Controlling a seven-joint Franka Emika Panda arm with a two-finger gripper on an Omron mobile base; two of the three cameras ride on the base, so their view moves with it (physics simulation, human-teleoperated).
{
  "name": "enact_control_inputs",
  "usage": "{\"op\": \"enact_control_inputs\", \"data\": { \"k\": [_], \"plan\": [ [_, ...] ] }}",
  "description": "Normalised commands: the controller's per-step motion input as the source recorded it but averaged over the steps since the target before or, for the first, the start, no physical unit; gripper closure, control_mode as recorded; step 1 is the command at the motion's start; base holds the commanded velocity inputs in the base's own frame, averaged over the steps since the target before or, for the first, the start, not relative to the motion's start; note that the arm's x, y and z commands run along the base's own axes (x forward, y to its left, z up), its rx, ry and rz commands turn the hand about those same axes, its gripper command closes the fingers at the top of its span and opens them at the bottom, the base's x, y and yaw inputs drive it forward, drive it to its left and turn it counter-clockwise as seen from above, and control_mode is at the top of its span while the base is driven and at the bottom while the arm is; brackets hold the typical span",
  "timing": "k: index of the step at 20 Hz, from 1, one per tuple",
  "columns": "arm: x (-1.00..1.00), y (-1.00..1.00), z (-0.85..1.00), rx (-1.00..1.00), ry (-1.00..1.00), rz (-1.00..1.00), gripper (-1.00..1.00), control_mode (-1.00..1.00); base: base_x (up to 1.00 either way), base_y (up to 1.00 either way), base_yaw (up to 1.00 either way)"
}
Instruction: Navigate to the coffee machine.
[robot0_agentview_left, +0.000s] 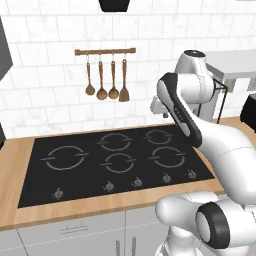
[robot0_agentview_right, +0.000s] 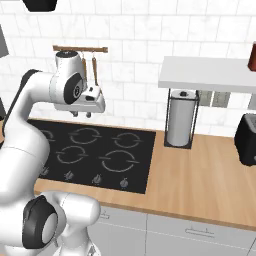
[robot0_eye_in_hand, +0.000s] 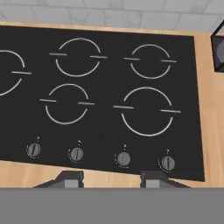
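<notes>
Over the hob (robot0_eye_in_hand: 105, 127), parted pincer (robot0_eye_in_hand: 111, 179).

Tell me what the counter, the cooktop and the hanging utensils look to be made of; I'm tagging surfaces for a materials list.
Counter: light wood, matte, judging by its warm tan tone and faint grain.
Cooktop: smooth black glass or ceramic by its look, flat with thin printed burner rings.
Hanging utensils: brown wood, probably, matching the rail they hang from.
</notes>
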Motion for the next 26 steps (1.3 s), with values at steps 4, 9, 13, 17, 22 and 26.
{"op": "enact_control_inputs", "data": {
  "k": [4, 9, 13, 17, 22, 26],
  "plan": [
    [0.0, 0.0, 0.0, 0.0, 0.0, 0.0, -1.0, 1.0, 0.0, 0.0, 0.0],
    [0.0, 0.0, 0.0, 0.0, 0.0, 0.0, -1.0, 1.0, 0.0, 0.0, 0.0],
    [0.0, 0.0, 0.0, 0.0, 0.0, 0.0, -1.0, 1.0, -0.75, 0.0, -0.01],
    [0.0, 0.0, 0.0, 0.0, 0.0, 0.0, -1.0, 1.0, -0.99, 0.0, -0.16],
    [0.0, 0.0, 0.0, 0.0, 0.0, 0.0, -1.0, 1.0, -0.49, 0.0, -0.61],
    [0.0, 0.0, 0.0, 0.0, 0.0, 0.0, -1.0, 1.0, -0.12, 0.0, -0.63]
  ]
}}
